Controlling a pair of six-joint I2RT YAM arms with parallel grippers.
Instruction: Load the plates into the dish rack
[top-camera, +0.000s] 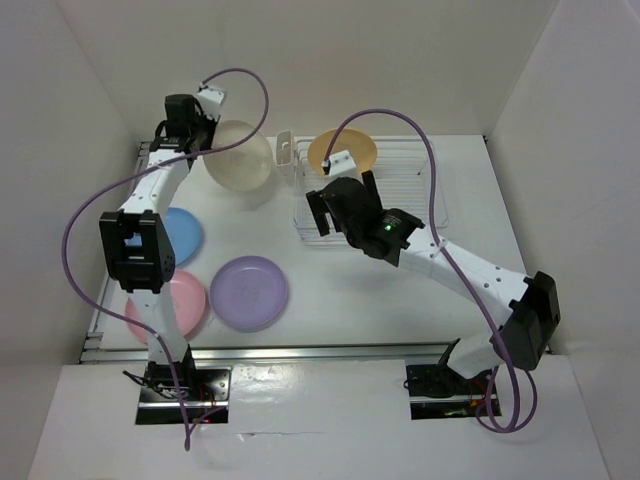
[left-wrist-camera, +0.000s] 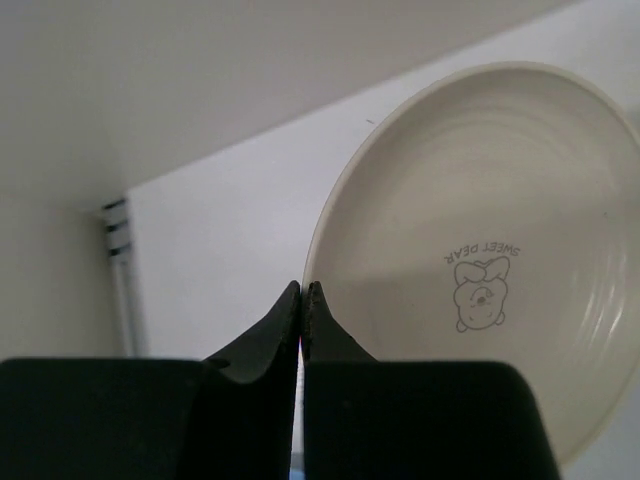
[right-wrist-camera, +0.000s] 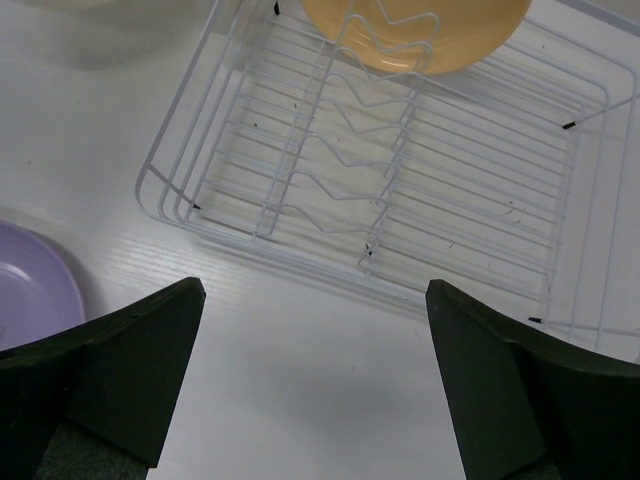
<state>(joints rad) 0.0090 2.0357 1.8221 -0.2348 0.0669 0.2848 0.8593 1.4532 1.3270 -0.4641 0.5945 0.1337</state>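
From my seat, the left gripper has its jaws pinched together on the rim of the cream plate. The plate is tilted up off the table at the far left, and its inner face with a small bear print is turned toward the wrist camera. The right gripper hangs over the near edge of the dish rack with its jaws wide apart and nothing between them. 1 plate is already in the rack: the yellow-orange plate stands in the slot wires at the far end, near the cutlery holder. 3 plates lie flat on the table near the left arm: the light blue plate, the pink plate and the lilac plate.
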